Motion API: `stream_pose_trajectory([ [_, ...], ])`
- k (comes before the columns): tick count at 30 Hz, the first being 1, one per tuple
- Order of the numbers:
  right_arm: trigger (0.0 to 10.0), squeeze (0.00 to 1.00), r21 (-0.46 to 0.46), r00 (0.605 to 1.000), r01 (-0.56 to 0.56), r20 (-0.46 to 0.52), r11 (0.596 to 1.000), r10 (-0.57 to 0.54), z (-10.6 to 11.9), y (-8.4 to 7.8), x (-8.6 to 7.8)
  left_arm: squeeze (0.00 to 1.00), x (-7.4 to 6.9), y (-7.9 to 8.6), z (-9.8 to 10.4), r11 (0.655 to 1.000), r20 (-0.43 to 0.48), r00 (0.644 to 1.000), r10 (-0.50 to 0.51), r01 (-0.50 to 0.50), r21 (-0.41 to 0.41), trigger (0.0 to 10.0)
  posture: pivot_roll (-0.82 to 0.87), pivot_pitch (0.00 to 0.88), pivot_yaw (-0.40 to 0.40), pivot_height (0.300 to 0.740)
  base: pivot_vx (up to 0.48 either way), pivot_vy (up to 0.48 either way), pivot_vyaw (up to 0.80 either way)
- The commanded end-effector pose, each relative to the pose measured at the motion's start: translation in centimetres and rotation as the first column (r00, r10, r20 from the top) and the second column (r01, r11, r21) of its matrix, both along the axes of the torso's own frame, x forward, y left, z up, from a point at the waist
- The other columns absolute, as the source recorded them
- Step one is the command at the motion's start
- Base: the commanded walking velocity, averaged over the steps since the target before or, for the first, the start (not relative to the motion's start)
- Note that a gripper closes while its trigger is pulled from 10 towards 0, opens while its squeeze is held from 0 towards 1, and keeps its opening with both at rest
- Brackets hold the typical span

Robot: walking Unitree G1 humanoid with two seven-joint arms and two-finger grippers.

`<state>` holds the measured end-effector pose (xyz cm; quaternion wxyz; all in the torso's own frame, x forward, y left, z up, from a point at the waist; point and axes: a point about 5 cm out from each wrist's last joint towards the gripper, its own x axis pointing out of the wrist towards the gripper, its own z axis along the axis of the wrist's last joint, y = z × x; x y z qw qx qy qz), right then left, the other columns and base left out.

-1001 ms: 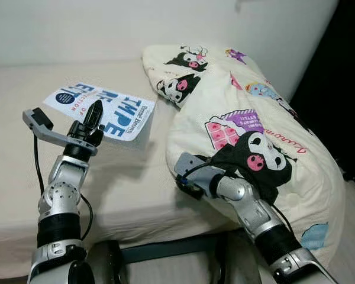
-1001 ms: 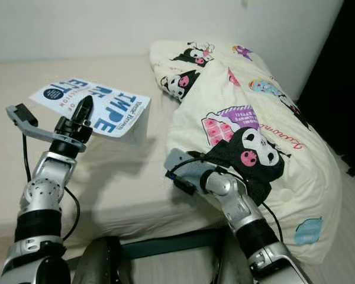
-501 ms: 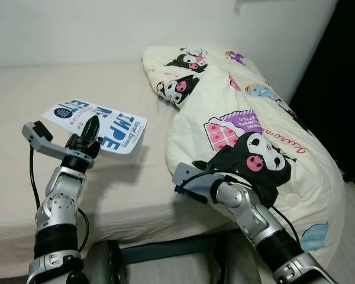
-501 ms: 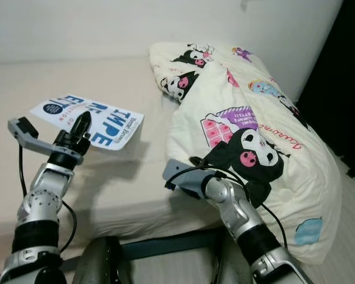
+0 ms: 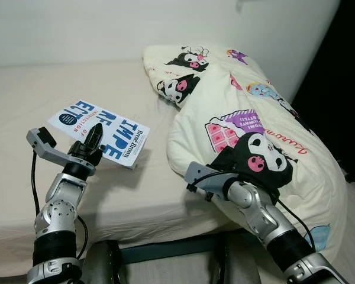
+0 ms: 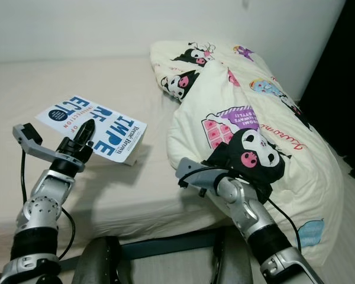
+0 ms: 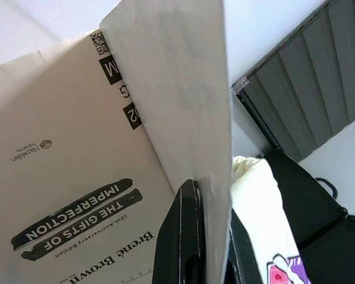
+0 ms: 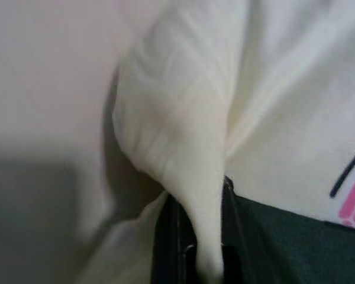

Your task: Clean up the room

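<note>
while the book (image 5: 100, 132) is pinched by its lower edge in the clamped left gripper (image 5: 93, 142), well above the bed (image 5: 136, 189), light stiffness is judged; the soft quilt (image 5: 254, 118) fold is clenched in the right gripper (image 8: 200, 260).

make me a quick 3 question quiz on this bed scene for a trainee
1. True or false: the left gripper is shut on the book.
2. What is the right gripper pinching? A) the cartoon-print duvet B) a pillow C) a cable
3. Fill in: the book lies over the ____, to the robot's left of the duvet.

Key
1. True: the wrist view shows the book's edge clamped between the black fingers.
2. A: a fold of cream fabric sits between its fingers.
3. Mattress.
</note>
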<state>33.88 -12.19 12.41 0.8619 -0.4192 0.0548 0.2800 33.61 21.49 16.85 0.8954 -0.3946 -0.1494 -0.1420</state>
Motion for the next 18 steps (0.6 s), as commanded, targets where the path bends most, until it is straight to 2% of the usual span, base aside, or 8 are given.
stream_pose_trajectory([
  [1,0.0,0.00,0.112,0.997,-0.071,-0.013,0.991,0.073,0.5,1.3,-0.5,0.00,-0.2,0.3,0.8,0.999,0.045,0.999,-0.005,0.003,0.040,10.0,0.10,0.104,-0.018,0.470,0.000,0.000,0.00],
  [4,0.0,0.00,0.273,0.975,-0.171,-0.090,0.947,0.202,0.8,3.0,-1.7,0.00,-0.2,0.0,0.9,0.999,0.047,0.999,-0.009,0.007,0.042,10.0,0.10,0.102,-0.014,0.470,0.000,0.000,0.00],
  [5,0.0,0.00,0.379,0.937,-0.255,-0.131,0.890,0.325,1.1,4.3,-2.9,0.00,-0.1,-0.1,0.9,0.999,0.049,0.999,-0.013,0.011,0.044,10.0,0.10,0.102,-0.014,0.470,0.000,0.000,0.00],
  [7,0.0,0.00,0.379,0.937,-0.255,-0.131,0.890,0.325,1.1,4.3,-2.9,0.00,-0.1,-0.1,0.9,0.999,0.049,0.999,-0.013,0.011,0.044,10.0,0.10,0.102,-0.014,0.470,0.000,0.000,0.00],
  [10,0.0,0.00,0.657,0.708,-0.430,-0.181,0.620,0.682,4.0,6.6,-7.2,0.00,-0.1,-1.1,0.8,0.998,0.049,0.998,-0.042,0.040,0.047,10.0,0.10,0.089,-0.015,0.470,0.000,0.000,0.00],
  [11,0.0,0.00,0.657,0.708,-0.430,-0.181,0.620,0.682,4.0,6.6,-7.2,0.00,-0.1,-1.1,0.8,0.998,0.049,0.998,-0.042,0.040,0.047,10.0,0.10,0.089,-0.015,0.470,0.000,0.000,0.00],
  [16,0.0,0.00,0.638,0.560,-0.482,-0.302,0.600,0.771,3.4,5.4,-9.4,0.00,-0.4,-2.0,0.5,0.997,0.041,0.997,-0.070,0.068,0.039,10.0,0.10,0.084,-0.013,0.470,0.000,0.000,0.00],
  [18,0.0,0.00,0.638,0.560,-0.482,-0.302,0.600,0.771,3.4,5.4,-9.4,0.00,-0.4,-2.0,0.5,0.997,0.041,0.997,-0.070,0.068,0.039,10.0,0.10,0.084,-0.013,0.470,0.000,0.000,0.00],
])
